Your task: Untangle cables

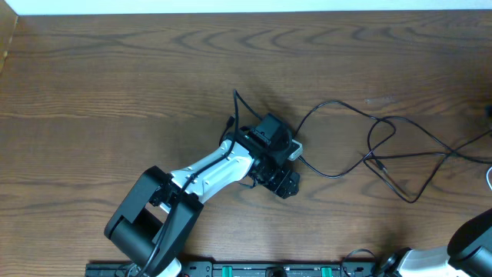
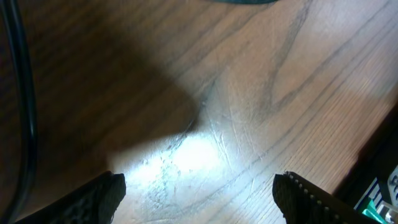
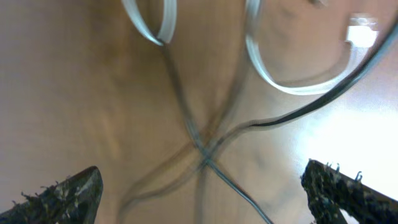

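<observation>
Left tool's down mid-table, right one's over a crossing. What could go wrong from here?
1. Left tool is open over bare table; the black cable lies outside its fingers, so closing likely grabs nothing.
2. Right tool is open above crossed black strands; a pinch there could catch both and tighten the tangle.
3. The white cable loops nearby and may get dragged along.
</observation>
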Motion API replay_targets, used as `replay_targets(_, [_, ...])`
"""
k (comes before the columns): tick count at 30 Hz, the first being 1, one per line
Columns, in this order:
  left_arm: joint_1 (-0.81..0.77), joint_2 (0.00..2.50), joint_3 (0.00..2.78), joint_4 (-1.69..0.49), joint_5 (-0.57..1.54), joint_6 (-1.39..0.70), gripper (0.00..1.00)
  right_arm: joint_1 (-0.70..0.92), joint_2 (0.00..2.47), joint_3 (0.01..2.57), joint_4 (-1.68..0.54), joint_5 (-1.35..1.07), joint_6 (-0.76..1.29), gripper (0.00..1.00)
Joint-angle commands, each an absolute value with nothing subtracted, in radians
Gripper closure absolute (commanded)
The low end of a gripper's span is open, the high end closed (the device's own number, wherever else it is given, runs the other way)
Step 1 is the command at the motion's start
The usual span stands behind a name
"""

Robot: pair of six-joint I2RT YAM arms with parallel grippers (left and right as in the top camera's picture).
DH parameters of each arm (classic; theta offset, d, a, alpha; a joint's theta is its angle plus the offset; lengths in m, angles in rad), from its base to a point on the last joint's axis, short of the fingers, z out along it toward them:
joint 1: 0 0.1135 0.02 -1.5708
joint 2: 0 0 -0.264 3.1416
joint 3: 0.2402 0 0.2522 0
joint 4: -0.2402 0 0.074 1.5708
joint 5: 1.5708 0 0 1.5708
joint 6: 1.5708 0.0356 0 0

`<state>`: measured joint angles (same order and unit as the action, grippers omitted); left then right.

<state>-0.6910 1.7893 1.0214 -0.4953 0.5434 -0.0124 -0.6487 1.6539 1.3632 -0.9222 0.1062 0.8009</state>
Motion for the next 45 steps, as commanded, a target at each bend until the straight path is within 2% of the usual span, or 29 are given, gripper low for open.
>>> replay_targets(1, [-0.693,1.792,1.021,-0.484,0.537,-0.021,0.19,-0.630,1.649,1.355,-1.000,0.073,0.814,0.01])
replay_targets(5, [-0.693,1.790,1.021,-0.469,0.537,-0.020,0.19,-0.598,1.649,1.302,-1.028,-0.101,0.774,0.01])
replay_targets(9, [-0.686,1.777,1.023,-0.439,0.538,-0.029,0.19,-0.533,1.649,1.199,-0.974,-0.107,0.742,0.01])
replay_targets(12, [-0.684,1.730,1.036,-0.440,0.538,-0.055,0.19,-0.479,1.650,1.081,-0.847,-0.104,0.693,0.01])
replay_targets(17, [-0.684,1.546,1.039,-0.456,0.541,-0.058,0.19,-0.434,1.650,0.934,-0.659,-0.105,0.670,0.01])
replay_targets(21, [-0.684,1.422,1.039,-0.454,0.517,-0.058,0.19,-0.406,1.650,0.898,-0.604,-0.109,0.616,0.01])
replay_targets(27, [-0.684,1.310,1.039,-0.455,0.459,-0.059,0.19,-0.363,1.649,0.899,-0.506,-0.216,0.407,0.01])
replay_targets(30, [-0.685,1.306,1.039,-0.463,0.459,-0.084,0.19,-0.358,1.649,0.898,-0.515,-0.173,0.485,0.01])
replay_targets(33, [-0.685,1.306,1.039,-0.515,0.459,-0.088,0.19,-0.359,1.649,0.897,-0.567,-0.028,0.737,0.01])
replay_targets(38, [-0.685,1.306,1.039,-0.559,0.459,-0.088,0.19,-0.359,1.649,0.897,-0.509,-0.001,0.785,0.01])
replay_targets(45, [-0.685,1.306,1.039,-0.599,0.459,-0.088,0.19,-0.359,1.649,0.892,-0.627,0.011,1.180,0.01])
